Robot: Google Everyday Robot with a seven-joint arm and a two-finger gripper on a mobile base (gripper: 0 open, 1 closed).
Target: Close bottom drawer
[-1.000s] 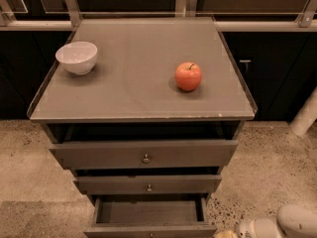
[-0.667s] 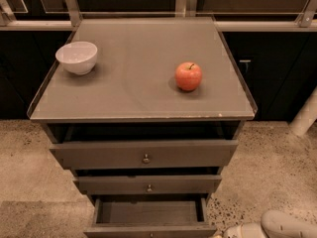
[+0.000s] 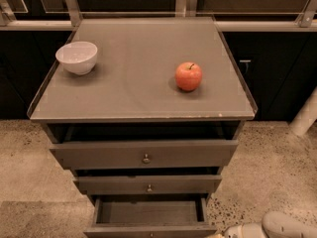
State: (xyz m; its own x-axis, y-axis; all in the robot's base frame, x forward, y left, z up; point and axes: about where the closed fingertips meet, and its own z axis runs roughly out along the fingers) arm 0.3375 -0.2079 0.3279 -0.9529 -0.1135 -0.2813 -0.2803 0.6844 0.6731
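Note:
The bottom drawer point(image 3: 148, 212) is the lowest and narrowest of three dark grey-brown drawers. It is pulled out, and its empty inside shows. Its front panel point(image 3: 148, 230) is cut off by the bottom edge of the view, and only the top of its knob is in view. My gripper point(image 3: 229, 231) is at the bottom right, low, next to the right end of that front panel. The white arm point(image 3: 287, 225) trails off to the right behind it. I cannot tell whether it touches the drawer.
The middle drawer point(image 3: 147, 185) and top drawer point(image 3: 143, 154) stand slightly out, each with a small round knob. A white bowl point(image 3: 77, 57) and a red apple point(image 3: 188, 76) sit on the cabinet top point(image 3: 138, 90). A white post point(image 3: 306, 115) stands at the right on the speckled floor.
My arm and gripper have moved down a little at the bottom right. The drawers, bowl and apple have not moved.

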